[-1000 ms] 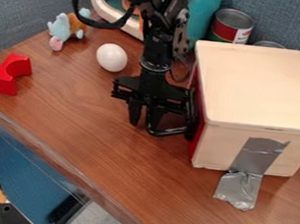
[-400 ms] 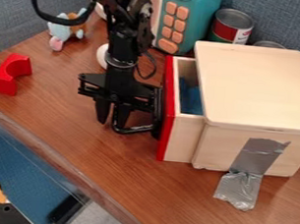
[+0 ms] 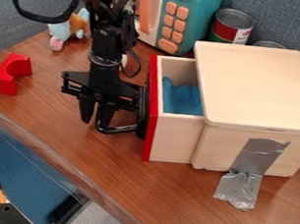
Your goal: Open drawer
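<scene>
The drawer (image 3: 174, 141) has slid farther from the left side of the box (image 3: 257, 86) on the bench (image 3: 122, 163), likely open enough; the fingers (image 3: 85, 109), narrowly apart at its handle (image 3: 119, 129), moved left too

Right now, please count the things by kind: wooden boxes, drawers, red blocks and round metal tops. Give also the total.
Wooden box: 1
Drawer: 1, pulled partly out
Red block: 1
Round metal tops: 2, the can's top and a rim partly hidden behind the box
Total: 5
</scene>
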{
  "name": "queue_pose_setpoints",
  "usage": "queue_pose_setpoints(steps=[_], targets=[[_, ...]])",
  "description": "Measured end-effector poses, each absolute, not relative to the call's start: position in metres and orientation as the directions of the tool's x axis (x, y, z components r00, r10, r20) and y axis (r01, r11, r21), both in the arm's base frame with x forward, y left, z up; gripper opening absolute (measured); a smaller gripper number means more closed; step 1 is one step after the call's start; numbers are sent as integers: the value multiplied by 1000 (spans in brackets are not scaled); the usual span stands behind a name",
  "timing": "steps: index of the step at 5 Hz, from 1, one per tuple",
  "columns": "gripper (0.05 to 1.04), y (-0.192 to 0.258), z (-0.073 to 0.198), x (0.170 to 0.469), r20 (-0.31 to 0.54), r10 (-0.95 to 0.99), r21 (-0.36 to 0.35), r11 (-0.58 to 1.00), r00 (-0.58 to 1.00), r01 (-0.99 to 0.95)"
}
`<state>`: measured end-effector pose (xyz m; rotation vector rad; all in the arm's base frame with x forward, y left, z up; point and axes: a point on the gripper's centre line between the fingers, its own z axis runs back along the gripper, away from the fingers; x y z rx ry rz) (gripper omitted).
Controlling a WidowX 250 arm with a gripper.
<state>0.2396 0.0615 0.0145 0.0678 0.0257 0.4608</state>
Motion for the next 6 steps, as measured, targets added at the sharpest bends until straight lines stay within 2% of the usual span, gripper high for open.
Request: queue_pose_setpoints(steps=[1, 2, 6], targets=[[229, 64, 21, 235, 1, 417, 69, 907, 909, -416], [185, 70, 23, 228, 5, 447, 69, 892, 894, -447], [184, 87, 19, 213, -8, 462, 96, 883, 887, -459]])
